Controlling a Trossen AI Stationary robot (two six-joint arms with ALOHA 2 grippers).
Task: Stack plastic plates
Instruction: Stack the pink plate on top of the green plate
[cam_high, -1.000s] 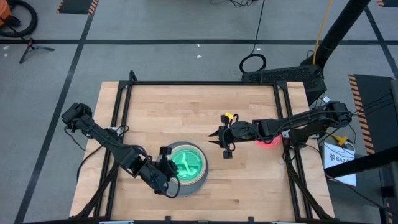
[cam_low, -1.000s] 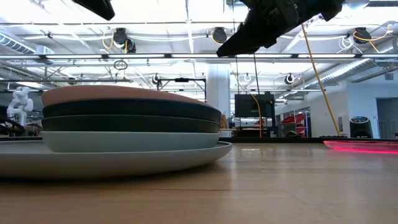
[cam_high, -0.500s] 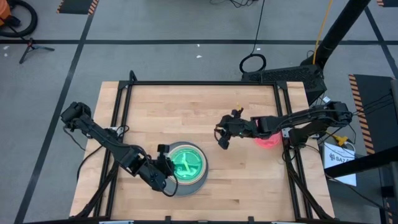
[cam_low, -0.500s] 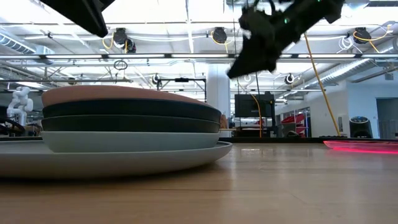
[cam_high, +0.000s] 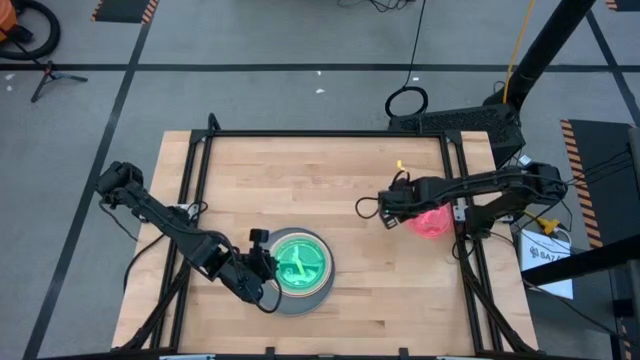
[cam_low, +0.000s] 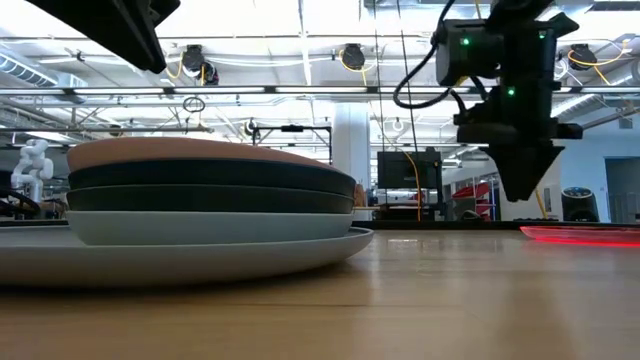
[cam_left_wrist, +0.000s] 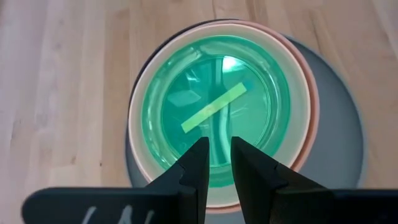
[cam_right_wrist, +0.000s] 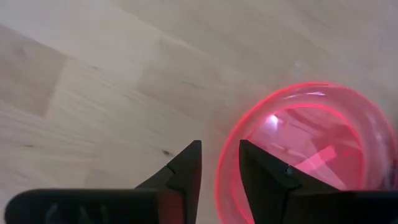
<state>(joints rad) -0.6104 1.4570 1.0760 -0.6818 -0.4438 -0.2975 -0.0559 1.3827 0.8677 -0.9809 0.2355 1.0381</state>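
Stack of plates (cam_high: 299, 262): lower centre of the high view, on the wooden table (cam_high: 320, 170). Large grey plate (cam_left_wrist: 339, 130) at bottom; salmon pink rim (cam_left_wrist: 309, 106) and cream rim (cam_left_wrist: 138, 106) visible around a green translucent dish (cam_left_wrist: 217, 106) on top.

Pink-red dish (cam_high: 432, 222): right of centre in the high view, apart from the stack, flat on the table near its right edge.

Left gripper (cam_high: 268, 266): at the stack's left edge, fingers close together with only a slim gap, gripping nothing.

Right gripper (cam_high: 388, 212): just left of the pink-red dish, pointed down, fingers narrowly parted and empty, tips astride the near rim in the right wrist view.

Risks, as judged: rim possibly slipping from so narrow a grip; dish possibly sliding toward the table edge if pushed rather than pinched; left gripper close enough to the stack to nudge it.

Unclear: height of right fingertips above the table; count of dishes under the green one; in the low view, upper dishes hidden behind the salmon rim.
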